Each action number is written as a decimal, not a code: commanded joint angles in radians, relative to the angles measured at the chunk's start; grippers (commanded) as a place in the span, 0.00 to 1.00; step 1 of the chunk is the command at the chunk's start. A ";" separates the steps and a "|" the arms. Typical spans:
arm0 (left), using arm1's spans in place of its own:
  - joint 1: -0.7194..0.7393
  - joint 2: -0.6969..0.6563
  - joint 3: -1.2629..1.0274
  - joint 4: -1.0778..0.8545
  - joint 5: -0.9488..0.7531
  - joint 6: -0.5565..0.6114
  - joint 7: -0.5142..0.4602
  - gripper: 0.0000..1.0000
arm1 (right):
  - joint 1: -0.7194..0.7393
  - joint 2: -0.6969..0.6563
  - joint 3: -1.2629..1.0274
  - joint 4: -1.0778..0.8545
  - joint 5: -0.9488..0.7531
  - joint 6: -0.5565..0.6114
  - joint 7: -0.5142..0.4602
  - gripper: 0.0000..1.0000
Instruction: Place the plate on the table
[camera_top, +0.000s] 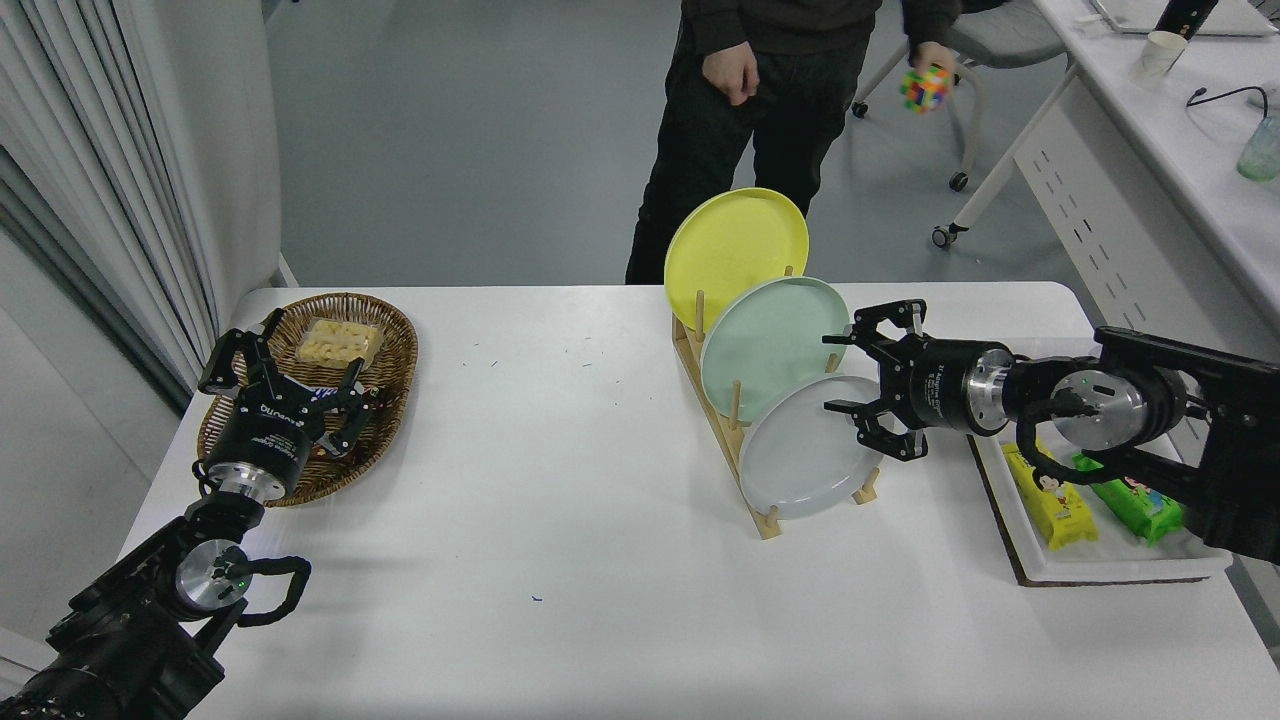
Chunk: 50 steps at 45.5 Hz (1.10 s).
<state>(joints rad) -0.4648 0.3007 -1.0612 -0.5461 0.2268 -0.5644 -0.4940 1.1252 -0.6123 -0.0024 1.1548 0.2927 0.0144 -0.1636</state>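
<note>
Head view: right gripper (846, 375) spread wide, pointing sideways toward the rack, fingers straddling the upper right rim zone of the plate (805, 450), holding nothing. Wide spread likely chosen to take the raised rim between the fingers; contact with the rim not clear from this angle. Plate pale grey, standing on edge, leaning back in the front slot of the wooden rack (752, 470), propped by the dowels, so only the top and right rim are open for a grasp. Not yet on the table (560, 520). Mint-green plate (772, 345) in the slot just behind, yellow plate (735, 245) behind that; upper finger close to the mint rim, so risk of nudging the wrong plate. Task judged at the reach stage: close on rim, lift clear of dowels, lay flat on bare tabletop in front. White tray (1040, 565) with yellow and green snack packs under the right arm, just right of the rack. Left gripper (285, 375) parked over the wicker basket (390, 400) at the back left of the table, fingers spread, empty. Person (770, 100) standing at the far side with a colour cube (925, 88) in one hand, well apart from the rack.
</note>
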 joint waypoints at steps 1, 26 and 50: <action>0.000 0.000 0.000 0.000 0.000 0.000 0.000 0.98 | -0.001 0.000 -0.001 -0.001 0.000 -0.008 -0.001 0.60; 0.000 0.000 0.000 0.000 0.000 0.000 0.000 0.98 | -0.005 0.003 0.007 -0.006 0.000 -0.013 -0.001 0.45; 0.000 0.000 0.000 0.000 0.000 0.000 0.000 0.98 | 0.004 0.008 0.006 -0.006 0.057 -0.010 -0.051 0.36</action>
<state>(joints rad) -0.4648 0.3007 -1.0616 -0.5461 0.2271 -0.5644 -0.4940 1.1249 -0.6036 0.0039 1.1488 0.3284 0.0055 -0.1886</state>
